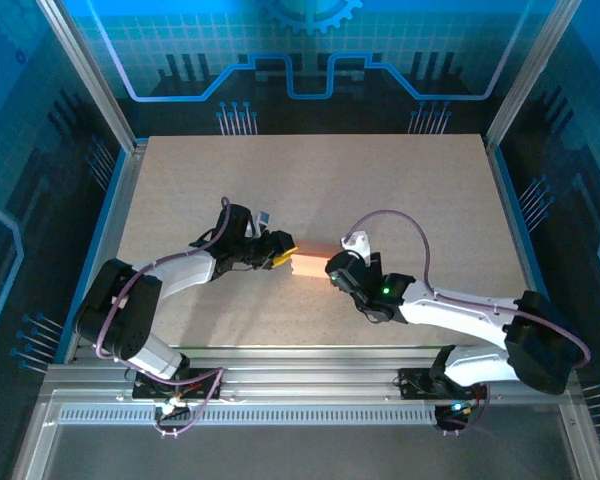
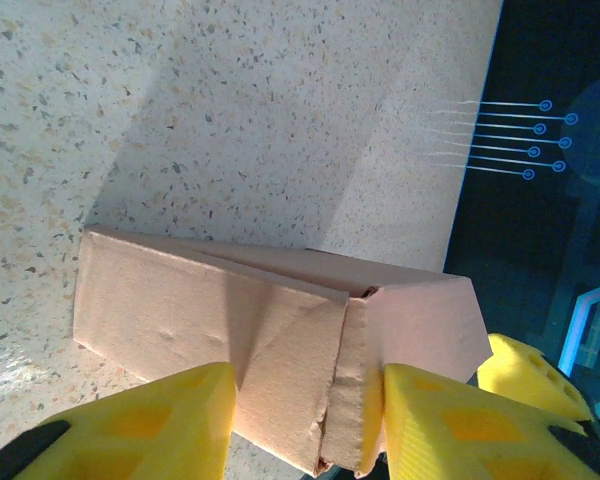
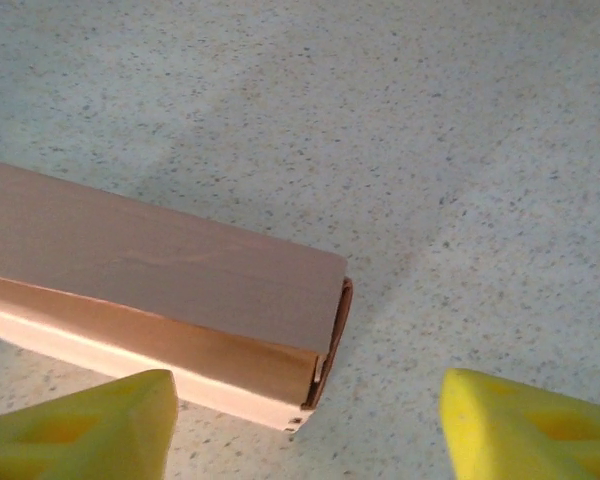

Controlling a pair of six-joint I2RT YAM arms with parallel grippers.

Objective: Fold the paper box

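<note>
Looks largely folded: shows a long, raised paper box (image 1: 308, 266) just six o'clock of the table (image 1: 380, 180) centre. Pinches its nine o'clock end with left gripper (image 1: 284, 258); holds right gripper (image 1: 332, 272) spread open at three o'clock. Probably leaves end flaps to close.

From above, the salmon-orange thin cardboard paper box (image 1: 308, 266) is too small to show flaps or creases. Its ends are lost against the left end effector (image 1: 284, 256) and the right end effector (image 1: 331, 272). In the left wrist view the bottom edge cuts off the yellow fingers (image 2: 130, 425) and the paper box's (image 2: 210, 330) near corner. In the right wrist view the paper box (image 3: 160, 290) runs off the left edge, the bottom edge crops the yellow fingers (image 3: 525, 430), and the inside of its end is too dark to read.
</note>
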